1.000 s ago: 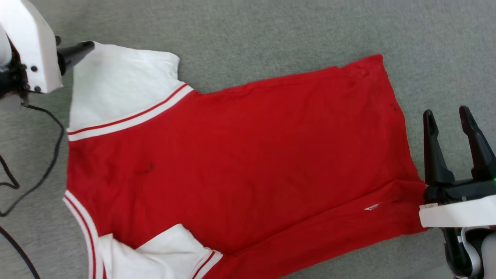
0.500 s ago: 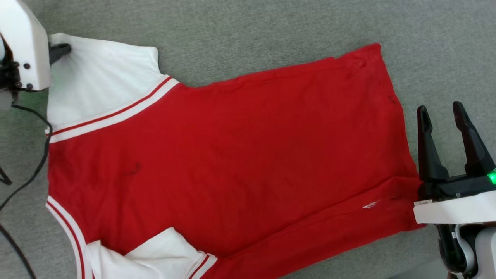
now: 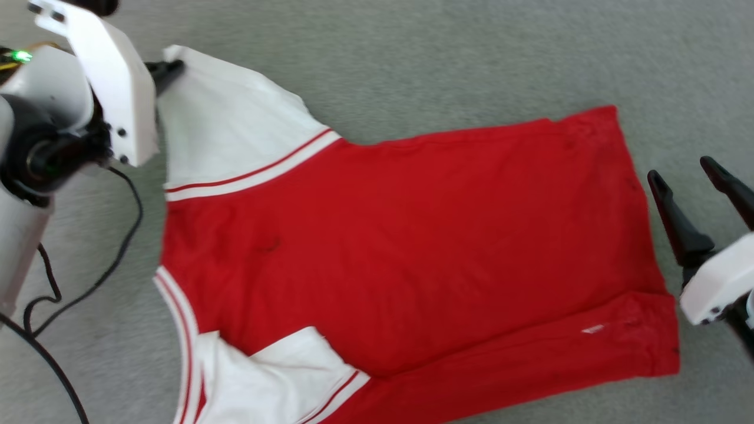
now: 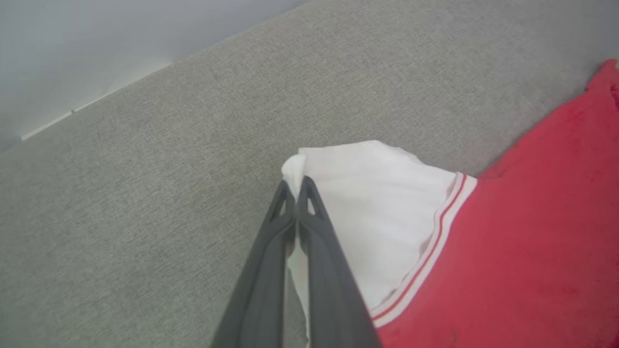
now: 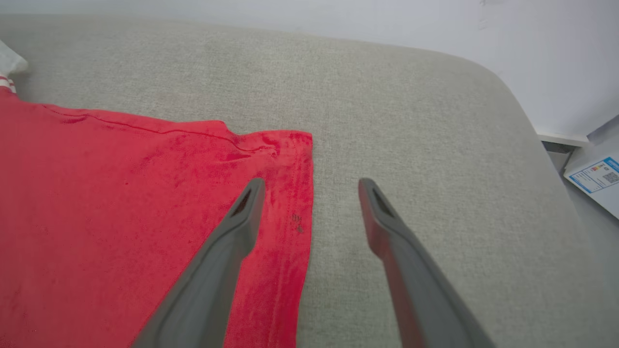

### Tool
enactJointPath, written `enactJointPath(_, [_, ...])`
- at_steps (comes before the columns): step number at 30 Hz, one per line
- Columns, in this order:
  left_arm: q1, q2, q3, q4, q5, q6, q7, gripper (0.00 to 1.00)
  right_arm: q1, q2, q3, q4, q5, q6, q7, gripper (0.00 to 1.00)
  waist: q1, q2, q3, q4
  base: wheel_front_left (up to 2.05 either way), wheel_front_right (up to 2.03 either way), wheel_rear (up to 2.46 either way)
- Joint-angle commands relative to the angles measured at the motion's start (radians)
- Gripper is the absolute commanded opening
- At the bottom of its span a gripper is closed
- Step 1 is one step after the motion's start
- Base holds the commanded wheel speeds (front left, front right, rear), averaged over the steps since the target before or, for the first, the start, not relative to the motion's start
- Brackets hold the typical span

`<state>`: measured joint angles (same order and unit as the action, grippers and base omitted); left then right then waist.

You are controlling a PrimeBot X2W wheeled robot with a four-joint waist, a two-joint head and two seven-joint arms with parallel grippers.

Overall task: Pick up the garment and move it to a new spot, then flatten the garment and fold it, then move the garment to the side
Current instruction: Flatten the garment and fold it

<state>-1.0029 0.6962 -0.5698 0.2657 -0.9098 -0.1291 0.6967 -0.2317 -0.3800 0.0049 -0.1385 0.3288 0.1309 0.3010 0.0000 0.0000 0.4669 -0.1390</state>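
Lying flat, the garment (image 3: 412, 235) is spread on the grey fabric surface (image 3: 412, 59), its hem (image 3: 639, 235) at the right and its shoulders at the left. The near white sleeve (image 3: 265, 377) is folded in over the red body, and the far white sleeve (image 3: 230, 123) reaches out to the far left. The left gripper (image 4: 295, 186) has its fingers pressed together, pinching the corner of that far sleeve. The right gripper (image 5: 312, 183) stands at the hem's far corner with fingers spread, holding nothing. The cloth looks thin, light and limp, so I judge it will sag and wrinkle easily. It is better to hold it at corners and seams and pull gently outward.
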Motion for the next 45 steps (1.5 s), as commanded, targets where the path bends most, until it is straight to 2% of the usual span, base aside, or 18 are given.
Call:
enactJointPath(1, [0.016, 0.003, -0.006, -0.013, -0.007, -0.001, -0.009, 0.0, -0.022, -0.014, 0.003, -0.004, 0.008, -0.001, 0.025, 1.0, 0.0, 0.0, -0.031, 0.039, 0.0, 0.0, 0.0])
enactJointPath(3, [0.02, 0.016, -0.031, -0.061, -0.029, -0.001, -0.036, 0.0, -0.048, -0.084, 0.013, -0.009, 0.032, -0.001, 0.143, 1.0, 0.0, 0.0, -0.038, 0.072, 0.0, 0.0, 0.0])
enactJointPath(8, [0.056, 0.052, -0.065, -0.184, -0.082, -0.002, -0.097, 0.0, -0.151, -0.173, 0.025, 0.006, 0.102, -0.001, 0.408, 1.0, 0.0, 0.0, -0.035, 0.134, 0.0, 0.0, 0.0])
enactJointPath(14, [0.106, 0.087, -0.087, -0.322, -0.084, -0.002, -0.176, 0.0, -0.29, -0.233, 0.066, 0.104, 0.117, 0.0, 0.617, 1.0, 0.0, 0.0, -0.009, 0.201, 0.0, 0.0, 0.0])
enactJointPath(20, [0.141, 0.078, -0.108, -0.406, -0.055, -0.001, -0.219, 0.0, -0.364, -0.258, 0.129, 0.212, 0.088, -0.001, 0.701, 1.0, 0.0, 0.0, 0.019, 0.253, 0.0, 0.0, 0.0])
enactJointPath(30, [0.178, 0.041, -0.135, -0.46, -0.031, 0.017, -0.255, 0.0, -0.326, -0.257, 0.215, 0.385, 0.084, -0.001, 0.701, 1.0, 0.0, 0.0, 0.041, 0.295, 0.0, 0.0, 0.0])
enactJointPath(31, [0.18, 0.037, -0.137, -0.46, -0.028, 0.02, -0.26, 0.0, -0.319, -0.258, 0.221, 0.397, 0.086, -0.001, 0.699, 0.45, 0.0, 0.0, 0.041, 0.297, 0.0, 0.0, 0.0])
enactJointPath(32, [0.181, 0.034, -0.137, -0.457, -0.024, 0.023, -0.265, 0.0, -0.314, -0.26, 0.226, 0.406, 0.09, -0.001, 0.694, 0.0, 0.0, 0.0, 0.041, 0.298, 0.0, 0.0, 0.0])
enactJointPath(38, [0.209, 0.027, -0.138, -0.418, -0.009, 0.038, -0.308, 0.0, -0.328, -0.257, 0.195, 0.415, 0.107, -0.001, 0.606, 0.0, 0.0, 0.0, -0.004, 0.286, 0.0, 0.0, 0.0])
enactJointPath(45, [0.278, 0.049, -0.123, -0.396, -0.011, 0.067, -0.358, 0.0, -0.307, -0.255, 0.138, 0.372, 0.152, -0.001, 0.504, 0.0, 0.0, 0.0, -0.103, 0.253, 0.0, 0.0, 0.0])
